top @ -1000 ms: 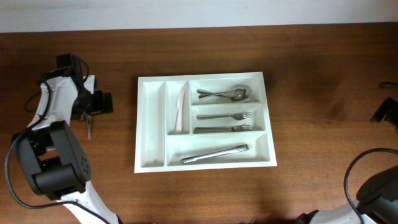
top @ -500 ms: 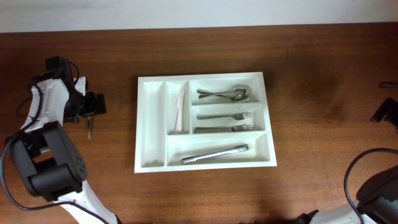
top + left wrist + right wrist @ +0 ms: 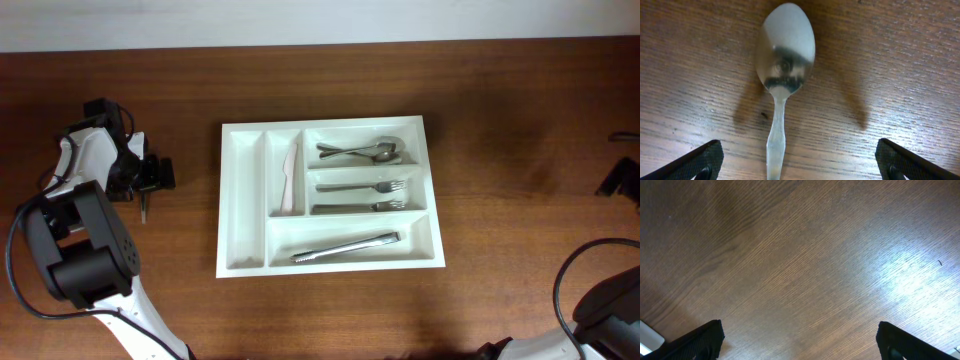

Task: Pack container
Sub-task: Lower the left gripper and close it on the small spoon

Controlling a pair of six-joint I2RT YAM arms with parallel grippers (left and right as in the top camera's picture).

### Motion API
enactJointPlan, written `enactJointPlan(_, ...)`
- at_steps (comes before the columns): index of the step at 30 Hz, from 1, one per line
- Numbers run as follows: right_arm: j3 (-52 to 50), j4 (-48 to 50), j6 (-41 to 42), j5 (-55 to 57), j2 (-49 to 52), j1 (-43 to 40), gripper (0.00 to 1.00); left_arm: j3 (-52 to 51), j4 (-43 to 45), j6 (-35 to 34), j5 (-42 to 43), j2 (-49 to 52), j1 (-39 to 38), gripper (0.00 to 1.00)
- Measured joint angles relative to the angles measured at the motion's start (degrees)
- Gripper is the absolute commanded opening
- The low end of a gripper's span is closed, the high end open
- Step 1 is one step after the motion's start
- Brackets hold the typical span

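The container (image 3: 243, 200) is a large white tray at the table's middle. It holds a white plastic knife (image 3: 290, 178), spoons (image 3: 360, 151), forks (image 3: 365, 197) and tongs (image 3: 345, 247) in separate compartments. A metal spoon (image 3: 785, 52) lies on the wood left of the tray, also in the overhead view (image 3: 143, 207). My left gripper (image 3: 800, 167) is open low over the spoon's handle, one finger on each side, not touching it; in the overhead view it (image 3: 152, 180) is left of the tray. My right gripper (image 3: 800, 342) is open and empty over bare wood.
The right arm (image 3: 620, 178) sits at the table's far right edge, far from the tray. A white corner (image 3: 647, 339) shows at the lower left of the right wrist view. The table's back edge runs along the top of the overhead view.
My left gripper shifted a little left, then back right and slightly toward the front, staying over the spoon. The spoon and the right arm have not moved.
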Motion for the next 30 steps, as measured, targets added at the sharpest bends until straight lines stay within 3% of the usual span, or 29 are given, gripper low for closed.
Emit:
enactJointPlan(24, 0.0, 0.0, 0.0, 0.0, 0.0, 0.0, 0.99, 0.5, 2.3, 4.0, -1.6, 1.8, 0.0, 1.0)
enactJointPlan(26, 0.0, 0.0, 0.0, 0.0, 0.0, 0.0, 0.99, 0.5, 2.4, 4.0, -1.6, 1.8, 0.0, 0.89)
enactJointPlan(30, 0.0, 0.0, 0.0, 0.0, 0.0, 0.0, 0.99, 0.5, 3.0, 4.3, -1.4, 1.9, 0.0, 0.55)
